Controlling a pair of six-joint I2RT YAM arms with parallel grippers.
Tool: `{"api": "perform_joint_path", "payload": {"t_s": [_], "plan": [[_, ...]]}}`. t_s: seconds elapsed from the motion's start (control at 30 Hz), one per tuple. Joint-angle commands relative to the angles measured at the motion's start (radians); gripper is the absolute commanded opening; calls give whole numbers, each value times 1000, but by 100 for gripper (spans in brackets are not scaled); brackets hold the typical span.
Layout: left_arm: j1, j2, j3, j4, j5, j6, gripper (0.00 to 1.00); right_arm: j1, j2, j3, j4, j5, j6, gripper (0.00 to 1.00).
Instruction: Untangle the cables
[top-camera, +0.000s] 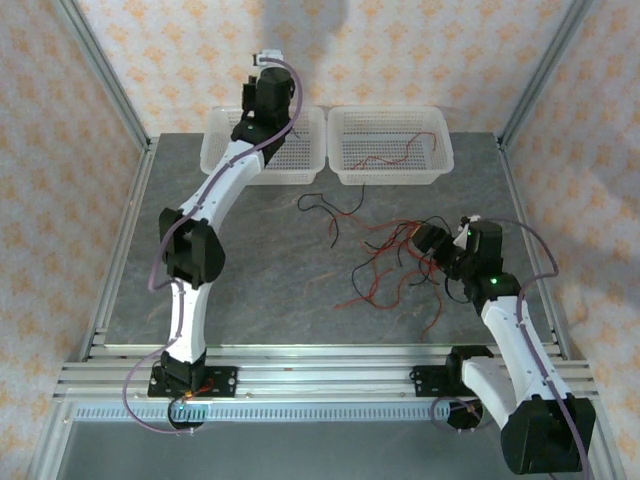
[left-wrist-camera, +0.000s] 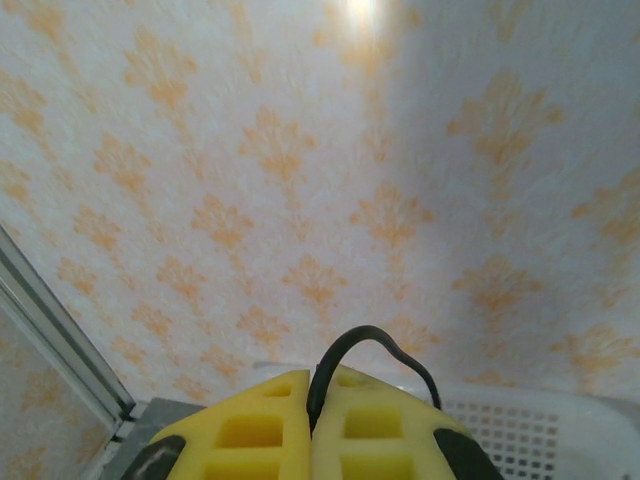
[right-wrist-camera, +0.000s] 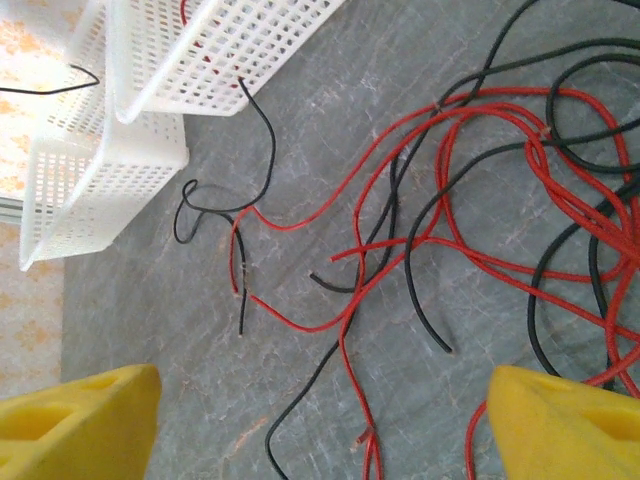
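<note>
Yellow pads (left-wrist-camera: 250, 435) of the left gripper (left-wrist-camera: 312, 425) pinch a black cable (left-wrist-camera: 372, 342), up above a white basket (left-wrist-camera: 545, 430). Right gripper (right-wrist-camera: 320, 410) is wide open, holding nothing, over the table (right-wrist-camera: 150, 330) where red and black cables (right-wrist-camera: 480, 180) lie tangled.

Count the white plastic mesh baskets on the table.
2. One white plastic mesh basket sits at the grey table's far edge, partly covered by the left arm; the other stands just right of it, holding a thin red cable. None seems hidden.
</note>
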Motion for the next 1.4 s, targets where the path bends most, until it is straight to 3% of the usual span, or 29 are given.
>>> {"api": "perform_joint_path", "payload": {"t_s": [0.0, 0.37, 0.43, 0.57, 0.67, 0.73, 1.0, 1.23, 1.37], "plan": [[20, 49, 49, -1, 33, -27, 0, 5, -24, -15, -15, 15, 14, 84], [74, 137, -98, -100, 235, -255, 2, 9, -10, 3, -15, 18, 18, 84], [74, 135, -107, -116, 276, -277, 13, 17, -2, 16, -23, 34, 14, 84], [74, 146, -75, -178, 316, -303, 46, 41, 7, 30, -28, 61, 18, 83], [75, 169, -36, -228, 304, -300, 63, 82, 13, 37, -28, 94, 28, 83], [77, 177, -22, -243, 294, -294, 69, 125, 24, 41, -28, 127, 38, 83], [78, 92, -60, -258, 321, -319, 70, 310, 109, 59, -28, 260, 79, 80], [58, -168, -263, -229, 368, -365, 72, 462, 220, 79, -62, 361, 107, 71], [25, -327, -418, -232, 385, -382, 72, 495, 256, 76, -63, 410, 122, 70]]}}
